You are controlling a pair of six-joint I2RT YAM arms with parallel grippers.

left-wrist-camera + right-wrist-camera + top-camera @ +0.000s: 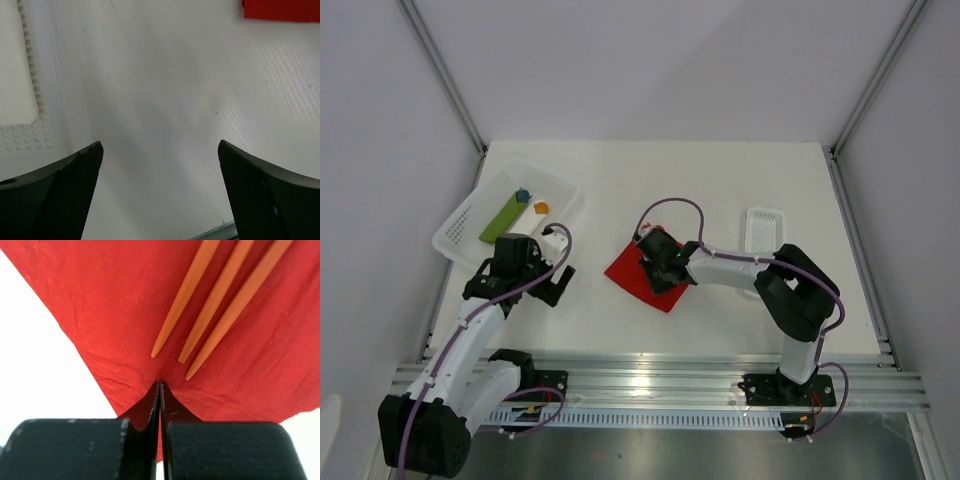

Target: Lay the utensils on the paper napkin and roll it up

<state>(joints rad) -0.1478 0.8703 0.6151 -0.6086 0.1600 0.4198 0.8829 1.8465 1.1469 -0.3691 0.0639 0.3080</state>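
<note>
The paper napkin [625,270] [100,300] lies as a bright red diamond at mid-table. On it rest three thin orange utensils [215,305], their slender handle ends pointing at my right gripper [160,382] [656,264]. That gripper is shut with its tips on the napkin near the near corner, and creases run up to them as if a small fold is pinched. In the top view the gripper hides the utensils. My left gripper [160,145] [558,280] hovers wide open over bare table to the napkin's left. A napkin edge [282,10] shows at the top right of its wrist view.
A white perforated basket [460,225] [20,75] stands at the far left, holding a green bar [505,220], a blue block [522,196] and an orange block [541,208]. A small white tray [764,230] lies at the right, behind the right arm.
</note>
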